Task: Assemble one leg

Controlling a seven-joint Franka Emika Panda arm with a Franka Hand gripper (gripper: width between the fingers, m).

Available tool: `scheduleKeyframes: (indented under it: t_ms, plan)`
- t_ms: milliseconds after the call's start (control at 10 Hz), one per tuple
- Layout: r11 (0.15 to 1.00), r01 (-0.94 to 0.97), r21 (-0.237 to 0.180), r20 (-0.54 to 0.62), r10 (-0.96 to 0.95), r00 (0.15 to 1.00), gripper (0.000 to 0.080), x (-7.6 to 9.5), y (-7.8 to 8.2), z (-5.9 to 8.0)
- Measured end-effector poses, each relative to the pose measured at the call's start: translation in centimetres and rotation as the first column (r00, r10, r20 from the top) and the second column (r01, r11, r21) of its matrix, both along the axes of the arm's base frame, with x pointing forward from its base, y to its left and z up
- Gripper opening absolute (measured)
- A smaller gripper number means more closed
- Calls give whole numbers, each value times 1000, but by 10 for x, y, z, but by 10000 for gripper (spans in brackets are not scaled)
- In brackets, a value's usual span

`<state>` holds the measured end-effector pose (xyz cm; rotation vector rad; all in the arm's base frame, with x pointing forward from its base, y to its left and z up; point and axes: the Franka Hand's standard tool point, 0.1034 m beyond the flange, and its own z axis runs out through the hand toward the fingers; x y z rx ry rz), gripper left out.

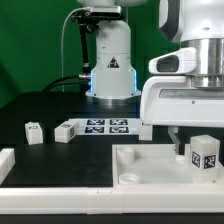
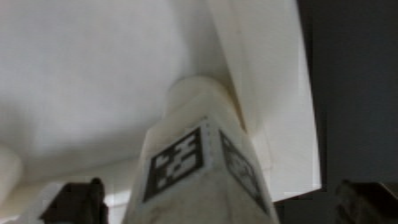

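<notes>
One leg (image 1: 204, 156) stands upright over the white tray (image 1: 140, 165) at the exterior view's right, its tag facing the camera, directly below the gripper (image 1: 192, 148). In the wrist view the leg (image 2: 192, 150) rises between the two dark fingertips (image 2: 75, 200), which sit apart from its sides; whether they grip it I cannot tell. Two more legs (image 1: 34, 131) lie on the table near the marker board (image 1: 105, 126)

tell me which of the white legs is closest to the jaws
The leg standing on the tray at the exterior view's right, directly under the gripper. The other two legs lie far off on the dark table, at the exterior view's left.
</notes>
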<state>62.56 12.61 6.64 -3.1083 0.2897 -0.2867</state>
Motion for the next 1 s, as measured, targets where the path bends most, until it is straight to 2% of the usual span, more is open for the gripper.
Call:
scheduleKeyframes:
  t_ms: [100, 400, 500, 600, 700, 800, 1000]
  plan:
    - [988, -149, -37, 0, 149, 989, 649, 3, -2, 2]
    - [931, -356, -83, -15, 356, 934, 649, 5, -7, 3]
    - [935, -344, -81, -14, 344, 939, 561, 5, -7, 2]
    - [935, -344, -81, -14, 344, 939, 425, 5, -7, 2]
    - [935, -344, -81, -15, 344, 939, 425, 5, -7, 2]
    - [943, -324, -77, -13, 324, 946, 291, 5, -7, 2]
    - [953, -293, -72, -11, 293, 956, 291, 5, -7, 2]
